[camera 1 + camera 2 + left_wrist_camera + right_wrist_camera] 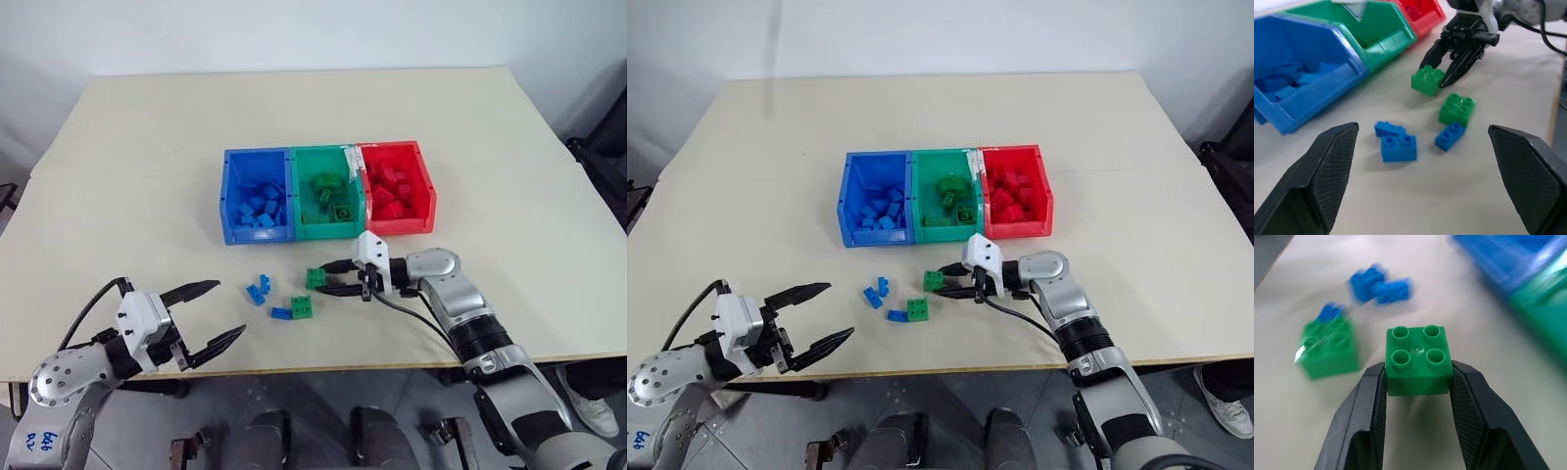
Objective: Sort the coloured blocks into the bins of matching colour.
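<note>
Meanwhile, at a pale bench (147,186), the robot's right hand (333,278) has its two black fingers pressed against opposite sides of a green block (315,278), a four-stud brick that is held slightly off the bench surface just in front of the bins. Seen from the right wrist, the block sits squarely between the finger pads, studs up, so the grip looks made, and the block appears slightly lifted already.

Three joined bins stand mid-bench: the blue bin (229,201) at 9 o'clock of the group, the green bin (299,196) in the centre and the red bin (424,191) at 3 o'clock, each already holding blocks of its own colour. From the gripped block, the green bin lies at 12 o'clock, close by.

Still loose on the bench are a second green block (302,306), at about 7 o'clock of the gripped one, with a small blue block (281,313) touching its side, and a pair of blue blocks (258,289) at 9 o'clock.

The left hand (211,313) hangs above the bench's near edge with its fingers spread wide, holding nothing, pointed toward the loose pile.

The step in hand is judged to be the pick-up of a green block. Next would be a higher lift, a short carry toward 12 o'clock over the bin's front wall, and a release inside.
</note>
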`<state>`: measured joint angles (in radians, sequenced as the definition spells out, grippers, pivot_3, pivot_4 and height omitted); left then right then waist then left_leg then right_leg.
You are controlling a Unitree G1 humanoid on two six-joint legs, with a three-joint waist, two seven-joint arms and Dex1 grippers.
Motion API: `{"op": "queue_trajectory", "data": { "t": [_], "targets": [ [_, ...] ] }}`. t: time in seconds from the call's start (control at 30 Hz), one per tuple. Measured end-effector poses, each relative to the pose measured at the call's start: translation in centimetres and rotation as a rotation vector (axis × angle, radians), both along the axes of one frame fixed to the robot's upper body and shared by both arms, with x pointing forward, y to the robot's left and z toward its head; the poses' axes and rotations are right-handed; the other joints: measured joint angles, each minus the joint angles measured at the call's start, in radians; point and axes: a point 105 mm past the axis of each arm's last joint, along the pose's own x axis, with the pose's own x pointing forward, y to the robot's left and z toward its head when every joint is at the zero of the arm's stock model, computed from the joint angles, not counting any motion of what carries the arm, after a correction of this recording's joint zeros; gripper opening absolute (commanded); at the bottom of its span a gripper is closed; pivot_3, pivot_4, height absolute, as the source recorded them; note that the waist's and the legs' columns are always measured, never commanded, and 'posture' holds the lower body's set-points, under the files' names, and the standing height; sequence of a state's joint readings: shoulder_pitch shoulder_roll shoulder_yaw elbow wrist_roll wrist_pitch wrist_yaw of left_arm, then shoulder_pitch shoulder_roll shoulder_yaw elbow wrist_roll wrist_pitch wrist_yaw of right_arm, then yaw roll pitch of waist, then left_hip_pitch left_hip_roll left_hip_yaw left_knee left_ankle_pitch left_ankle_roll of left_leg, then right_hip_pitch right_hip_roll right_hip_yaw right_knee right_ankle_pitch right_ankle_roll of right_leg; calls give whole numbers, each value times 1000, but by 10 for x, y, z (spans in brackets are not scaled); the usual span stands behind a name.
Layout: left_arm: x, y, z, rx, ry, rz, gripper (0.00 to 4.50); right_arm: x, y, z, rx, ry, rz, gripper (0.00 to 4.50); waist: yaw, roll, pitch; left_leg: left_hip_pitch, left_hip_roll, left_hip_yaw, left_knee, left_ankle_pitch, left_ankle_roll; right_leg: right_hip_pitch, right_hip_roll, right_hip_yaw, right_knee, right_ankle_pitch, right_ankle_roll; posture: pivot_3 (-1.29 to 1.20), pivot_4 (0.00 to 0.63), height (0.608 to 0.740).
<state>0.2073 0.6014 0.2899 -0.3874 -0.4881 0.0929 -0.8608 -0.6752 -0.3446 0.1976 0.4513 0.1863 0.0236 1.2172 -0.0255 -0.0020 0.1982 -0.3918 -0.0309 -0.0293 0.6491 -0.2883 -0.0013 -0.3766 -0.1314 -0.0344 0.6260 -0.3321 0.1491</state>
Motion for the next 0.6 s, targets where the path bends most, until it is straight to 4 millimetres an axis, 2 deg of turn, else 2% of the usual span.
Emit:
{"op": "queue_trajectory", "data": {
  "t": [0.13,0.3,0.37,0.5,0.6],
  "targets": [
    [4,-2,5,-43,2,16,4500,14,-5,30,99,-20,-91,1436,-1,0,0,0,0,0,0,0,0,0,0,0,0,0,0,0,150,740],
    [5,-5,8,-75,20,10,4500,59,-16,93,219,-204,-331,1436,-4,0,0,1,1,1,-1,0,-1,-1,1,0,1,0,0,0,150,740],
    [5,-5,8,-77,32,13,4500,70,-21,101,228,-236,-397,2181,-4,0,0,1,1,1,-1,0,-1,-1,1,0,1,0,-1,0,150,740],
    [6,-4,7,-79,40,17,4500,80,-20,84,220,-187,-449,3508,-3,0,0,0,0,1,-1,-1,0,-1,0,0,1,0,0,0,150,740],
    [7,-4,7,-80,46,20,4500,80,-19,83,226,-197,-440,4479,-5,0,0,0,0,1,-1,-1,0,-1,1,0,1,0,0,0,150,740]
  ]
}}
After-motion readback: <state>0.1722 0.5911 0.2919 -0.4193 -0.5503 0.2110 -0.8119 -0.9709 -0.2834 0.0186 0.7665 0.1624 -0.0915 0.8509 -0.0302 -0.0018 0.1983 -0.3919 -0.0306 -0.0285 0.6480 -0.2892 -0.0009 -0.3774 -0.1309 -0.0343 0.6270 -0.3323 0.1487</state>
